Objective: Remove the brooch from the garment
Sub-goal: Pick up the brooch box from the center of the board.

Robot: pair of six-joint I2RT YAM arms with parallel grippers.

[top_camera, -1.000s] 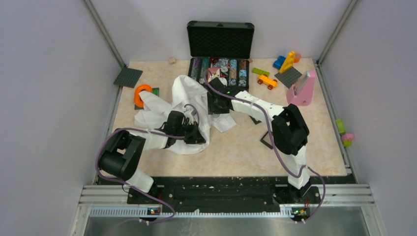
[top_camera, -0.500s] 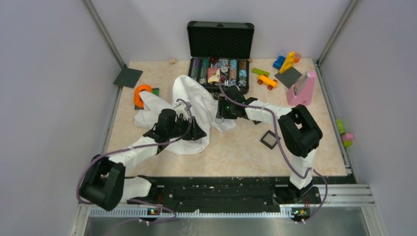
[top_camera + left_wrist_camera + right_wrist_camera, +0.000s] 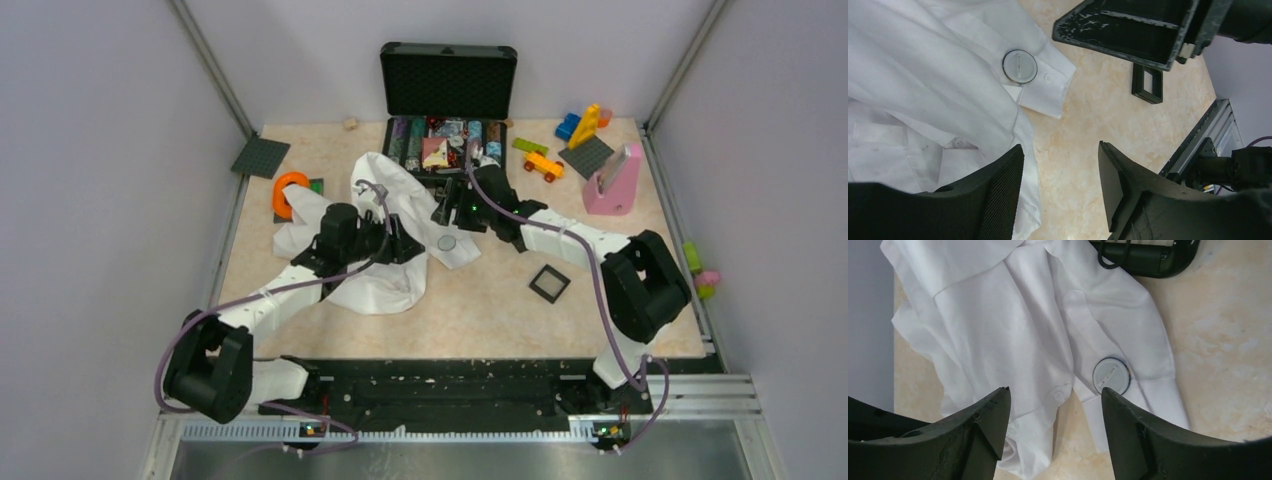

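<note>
The white garment (image 3: 385,235) lies crumpled mid-table. The brooch (image 3: 448,241) rests on its right cuff as a small round pale disc, its pin-back side up; whether it is still pinned cannot be told. In the left wrist view the brooch (image 3: 1019,66) sits beyond my left gripper (image 3: 1060,150), which is open over the shirt's edge and bare table. My left gripper (image 3: 400,246) is just left of the cuff. My right gripper (image 3: 447,214) hovers just beyond the brooch (image 3: 1110,375), and this right gripper (image 3: 1054,392) is open and holds nothing.
An open black case (image 3: 447,140) with coloured pieces stands behind the shirt. A black square frame (image 3: 549,284) lies right of the cuff. An orange ring (image 3: 290,190), a grey plate (image 3: 260,157), toy blocks (image 3: 585,125) and a pink stand (image 3: 615,180) line the far edge.
My left gripper has opened and lifted up off the shirt. My right gripper has widened and risen a little.
</note>
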